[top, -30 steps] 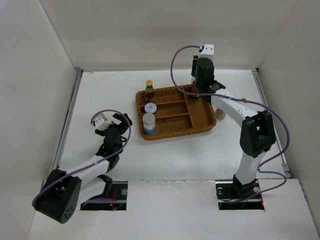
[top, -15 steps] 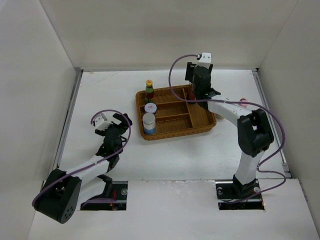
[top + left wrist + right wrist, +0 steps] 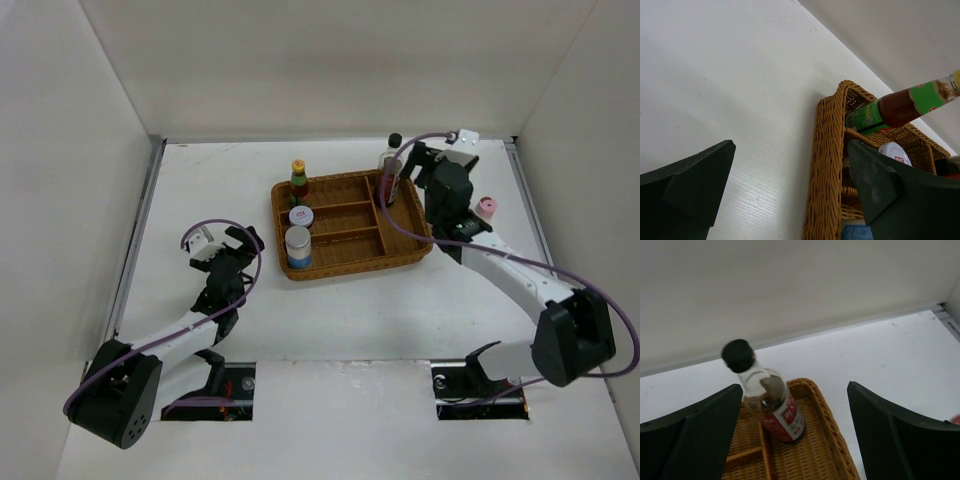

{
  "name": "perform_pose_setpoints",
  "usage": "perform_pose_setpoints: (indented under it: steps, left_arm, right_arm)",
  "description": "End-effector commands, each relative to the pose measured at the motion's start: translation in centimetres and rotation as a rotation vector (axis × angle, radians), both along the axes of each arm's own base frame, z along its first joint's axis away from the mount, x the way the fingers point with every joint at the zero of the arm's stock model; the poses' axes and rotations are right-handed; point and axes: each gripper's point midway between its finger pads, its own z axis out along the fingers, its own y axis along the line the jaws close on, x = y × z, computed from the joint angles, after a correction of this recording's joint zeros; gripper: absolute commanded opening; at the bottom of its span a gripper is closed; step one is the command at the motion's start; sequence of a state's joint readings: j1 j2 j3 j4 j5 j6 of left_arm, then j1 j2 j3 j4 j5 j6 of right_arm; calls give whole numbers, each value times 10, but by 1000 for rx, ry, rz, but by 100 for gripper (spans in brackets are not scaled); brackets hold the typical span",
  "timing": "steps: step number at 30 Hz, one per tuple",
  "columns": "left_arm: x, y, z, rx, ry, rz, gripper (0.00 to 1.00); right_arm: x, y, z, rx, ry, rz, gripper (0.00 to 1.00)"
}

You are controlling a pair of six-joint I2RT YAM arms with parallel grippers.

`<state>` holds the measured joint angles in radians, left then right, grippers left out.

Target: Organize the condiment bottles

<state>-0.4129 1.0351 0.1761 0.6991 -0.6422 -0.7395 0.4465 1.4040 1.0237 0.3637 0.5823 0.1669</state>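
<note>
the white bench point(image 3: 350, 320) carries a brown wicker tray point(image 3: 350, 268) with dividers, set toward the far side. the right hand point(image 3: 792, 390) hangs at the tray's far right corner, fingers spread wide, gripping nothing. the left hand point(image 3: 790, 147) sits low at the near left, close beside the tray, fingers also spread.

the tall clear bottle point(image 3: 772, 407) stands upright in the far right compartment, left of the right hand's fingers but touched by neither. it looks like glass: stiff, smooth, likely slippery, and narrow enough to tip. i'd take it across the labelled body, not the thin neck.

down the tray's left column stand the sauce bottle point(image 3: 299, 183), the white-lidded jar and the silver-lidded jar.

the pink-capped jar point(image 3: 487, 208) stands alone on the bench right of the tray. it looks short, probably light and steady; a grip across its sides under the cap should do.
</note>
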Motion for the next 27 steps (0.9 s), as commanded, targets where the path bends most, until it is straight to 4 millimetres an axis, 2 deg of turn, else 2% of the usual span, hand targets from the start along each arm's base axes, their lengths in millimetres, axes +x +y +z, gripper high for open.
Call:
perform_pose_setpoints:
  steps: [1,4,6,11,16,22,27]
  left_arm:
    - [5,-3,20,-35,-63,-8,100]
    - [6,-5,20,-36,-64,-14,100]
    - [6,-5,20,-36,-64,-16,100]
    - [6,-5,20,-35,-63,-18,100]
    - [6,-7,18,-34,-57,-25,100]
    - [7,-8,17,-33,-54,-28,100]
    - [7,-8,17,-32,-52,-28,100]
  right_arm:
    - [-20,-45,-32,66,70,-131,92]
    - [-35,-82,-69,76,180,-231,94]
    - [-40,-92,-87,74,235,-258,96]
    - [-35,-98,-118,54,330,-265,99]
    - [-22,-91,-142,60,390,-229,98]
    - [-8,-94,-155,78,416,-233,89]
    - [-2,-100,-146,72,373,-254,69]
